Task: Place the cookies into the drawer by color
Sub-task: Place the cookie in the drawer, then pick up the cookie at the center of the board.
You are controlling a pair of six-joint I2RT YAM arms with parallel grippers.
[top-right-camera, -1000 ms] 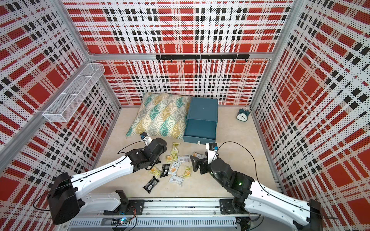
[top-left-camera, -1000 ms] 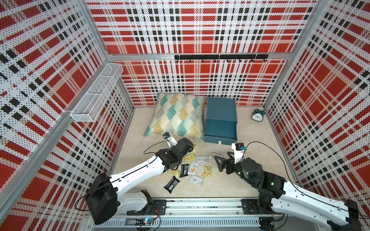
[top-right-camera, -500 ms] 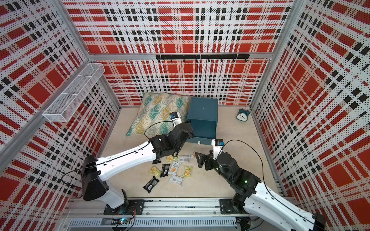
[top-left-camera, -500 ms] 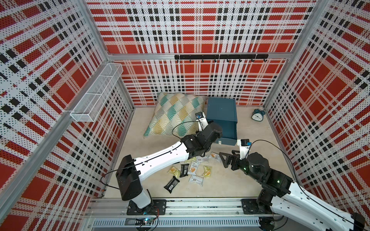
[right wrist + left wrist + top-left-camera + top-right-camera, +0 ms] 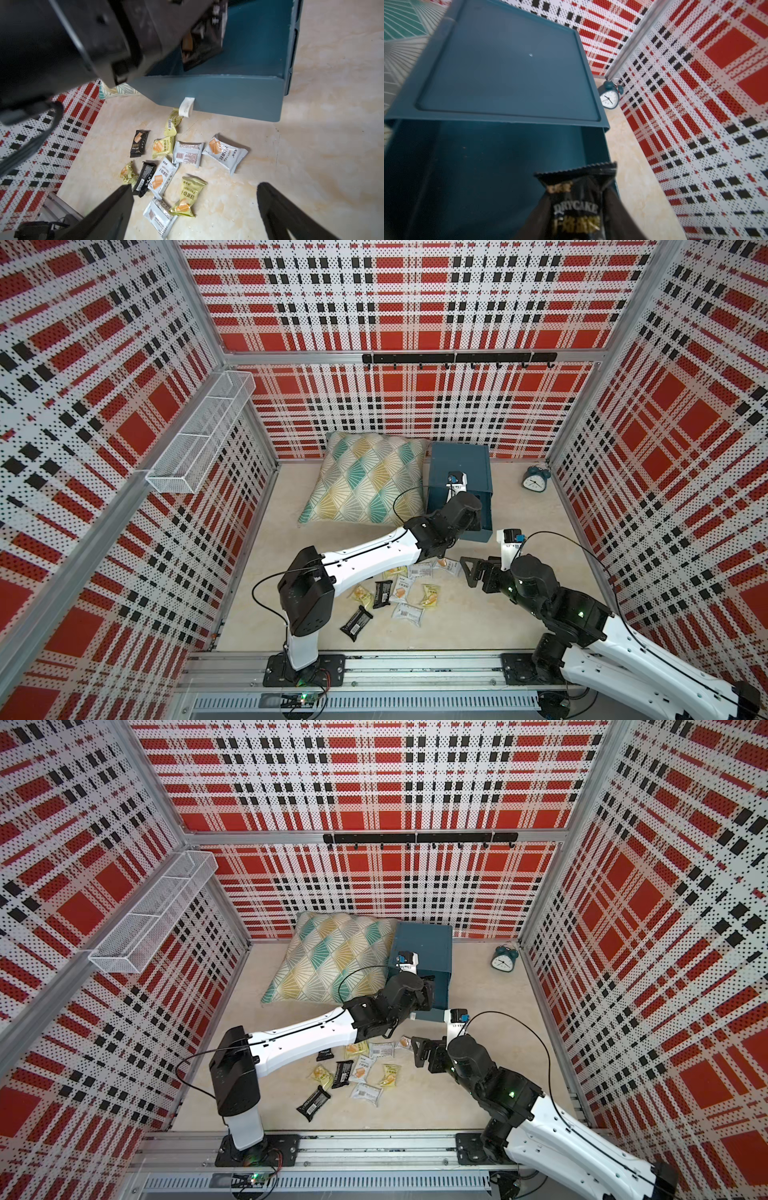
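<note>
The left arm (image 5: 374,551) crosses mid-frame and covers the drawer (image 5: 457,464) at its open mouth. Cookies (image 5: 405,591) litter the floor (image 5: 552,510) beneath. Bare floor lies free at right, toward the clock (image 5: 536,480).

2 high top views down on the whole scene; 2 close wrist views; drawer (image 5: 469,464) in all 4.

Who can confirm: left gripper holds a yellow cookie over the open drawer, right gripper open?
Colour is wrong: the cookie in the left gripper is black, not yellow, as the left wrist view shows. It does hang over the open drawer, and the right gripper is open.
</note>
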